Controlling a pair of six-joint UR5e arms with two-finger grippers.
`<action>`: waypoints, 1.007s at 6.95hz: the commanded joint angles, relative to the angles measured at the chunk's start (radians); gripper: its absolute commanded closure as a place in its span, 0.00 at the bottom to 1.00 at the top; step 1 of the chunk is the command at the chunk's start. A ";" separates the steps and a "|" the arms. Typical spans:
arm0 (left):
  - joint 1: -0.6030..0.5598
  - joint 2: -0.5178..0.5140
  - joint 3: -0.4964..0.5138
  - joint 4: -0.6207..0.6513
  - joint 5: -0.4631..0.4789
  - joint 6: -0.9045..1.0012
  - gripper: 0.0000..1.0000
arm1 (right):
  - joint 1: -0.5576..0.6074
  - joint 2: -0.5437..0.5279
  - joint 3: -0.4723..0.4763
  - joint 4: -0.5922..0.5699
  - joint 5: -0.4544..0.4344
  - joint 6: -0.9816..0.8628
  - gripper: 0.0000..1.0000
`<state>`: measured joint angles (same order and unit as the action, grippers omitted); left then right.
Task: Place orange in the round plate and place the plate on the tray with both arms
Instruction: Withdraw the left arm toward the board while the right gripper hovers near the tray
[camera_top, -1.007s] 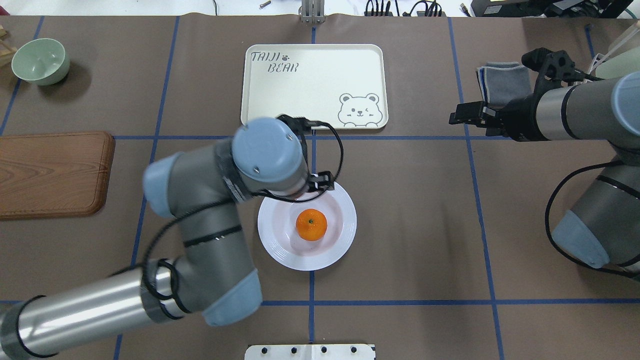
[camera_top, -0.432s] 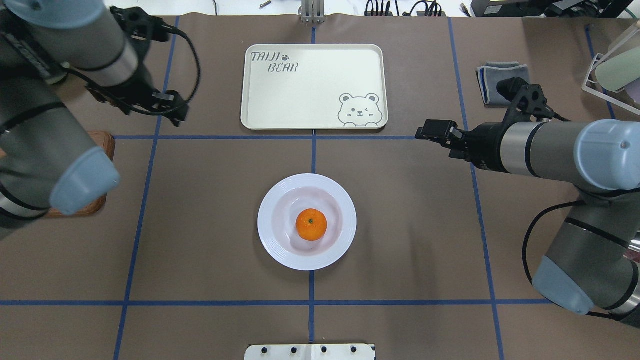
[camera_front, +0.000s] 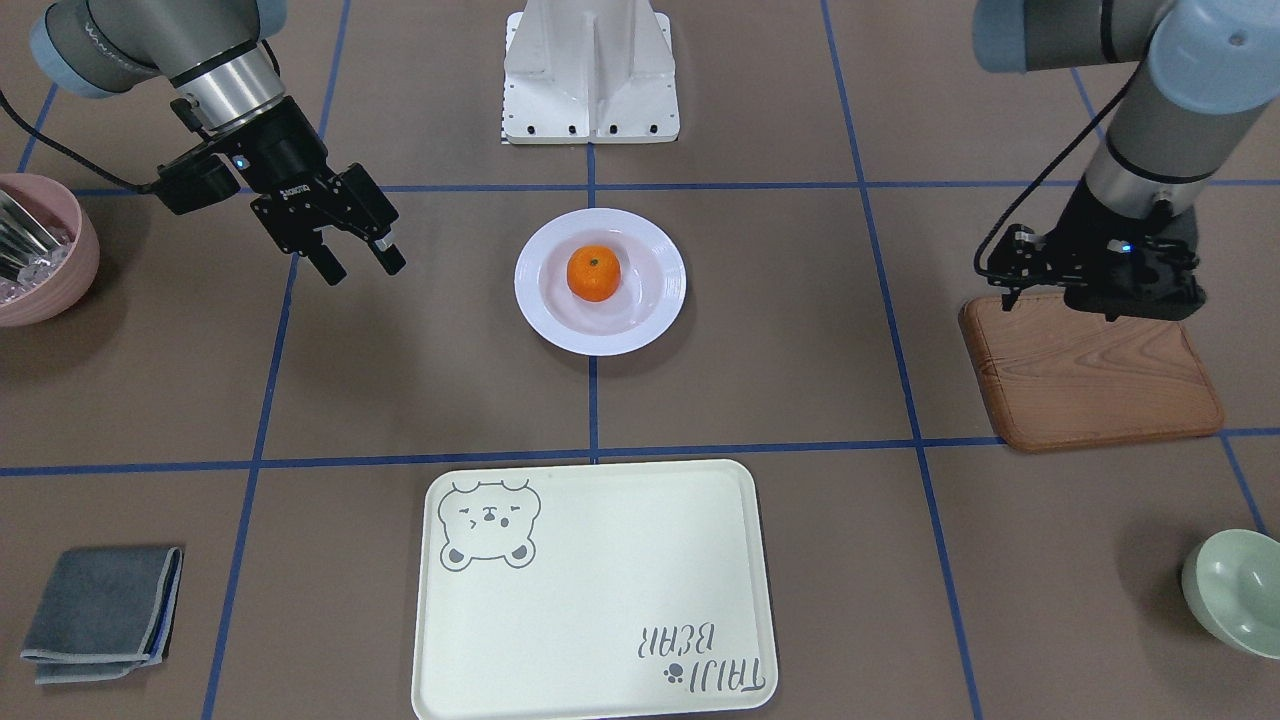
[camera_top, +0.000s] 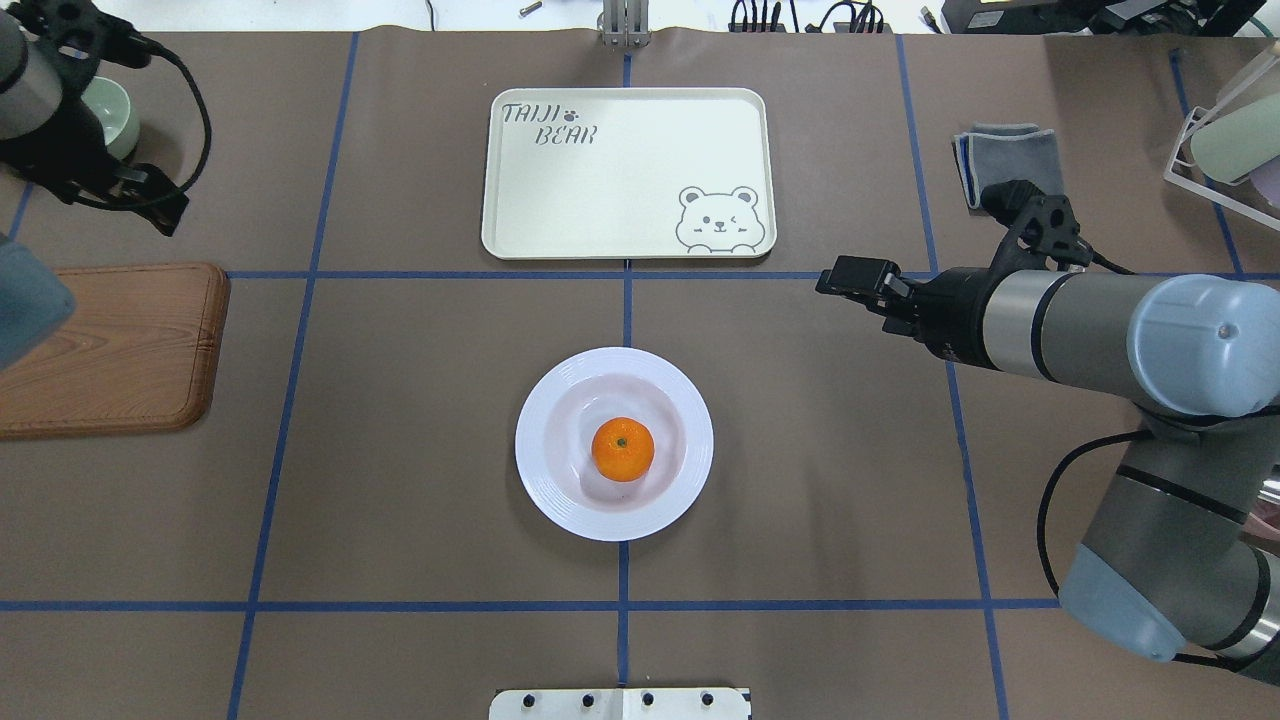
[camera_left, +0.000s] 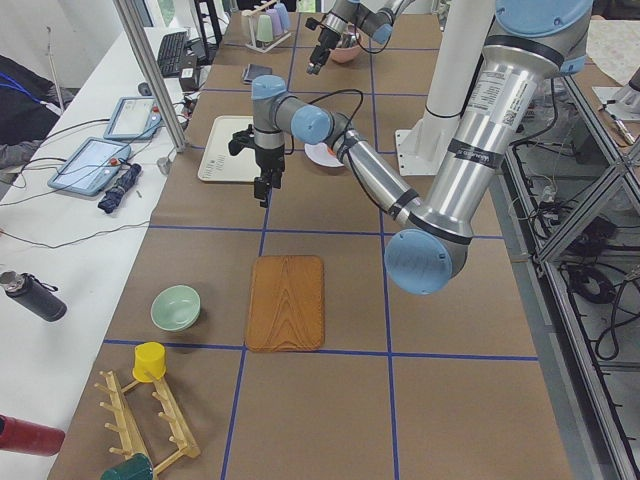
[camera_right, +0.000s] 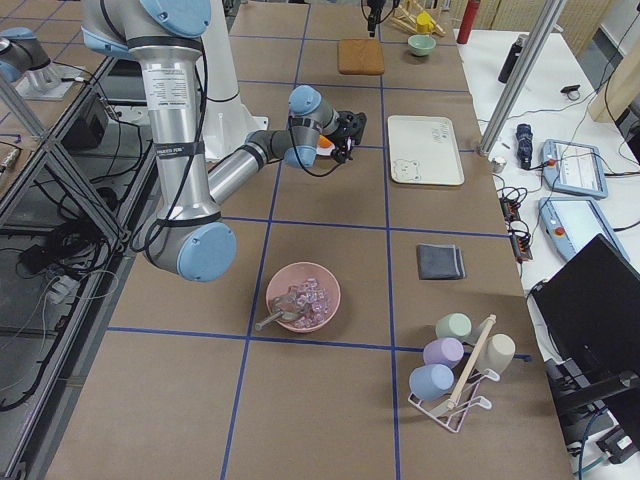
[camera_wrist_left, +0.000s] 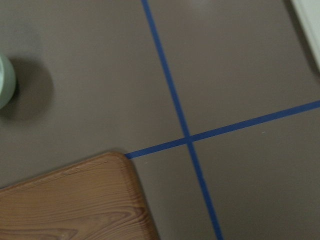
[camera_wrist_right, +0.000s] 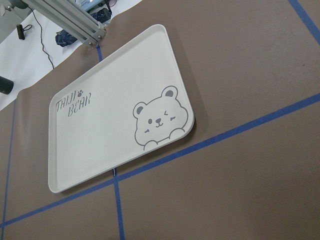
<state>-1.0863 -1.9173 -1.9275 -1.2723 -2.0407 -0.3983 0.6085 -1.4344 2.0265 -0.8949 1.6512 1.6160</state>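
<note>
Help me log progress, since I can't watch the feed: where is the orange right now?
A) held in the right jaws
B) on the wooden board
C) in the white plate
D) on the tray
C: the orange sits in the middle of the plate, and the plate lies apart from the tray, which has nothing on it.

Legible inscriptions, one found: grey lettering "TAIJI BEAR" (camera_top: 548, 124), a paw mark (camera_top: 571, 114) following "TAIJI", printed in one corner of the tray (camera_top: 640, 180). The front-facing view shows it upside down. White marking on the body of the right gripper (camera_front: 360, 266): too small to read
</note>
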 joint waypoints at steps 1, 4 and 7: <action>-0.186 0.027 0.098 -0.053 -0.130 0.042 0.02 | -0.021 0.005 0.001 0.001 -0.023 -0.005 0.00; -0.402 0.127 0.174 -0.045 -0.225 0.406 0.02 | -0.030 -0.004 -0.003 0.001 -0.051 0.011 0.00; -0.544 0.170 0.348 -0.054 -0.315 0.607 0.02 | -0.158 0.003 -0.006 0.001 -0.210 0.174 0.03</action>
<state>-1.5835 -1.7716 -1.6511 -1.3181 -2.3099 0.1675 0.5237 -1.4383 2.0225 -0.8933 1.5261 1.7254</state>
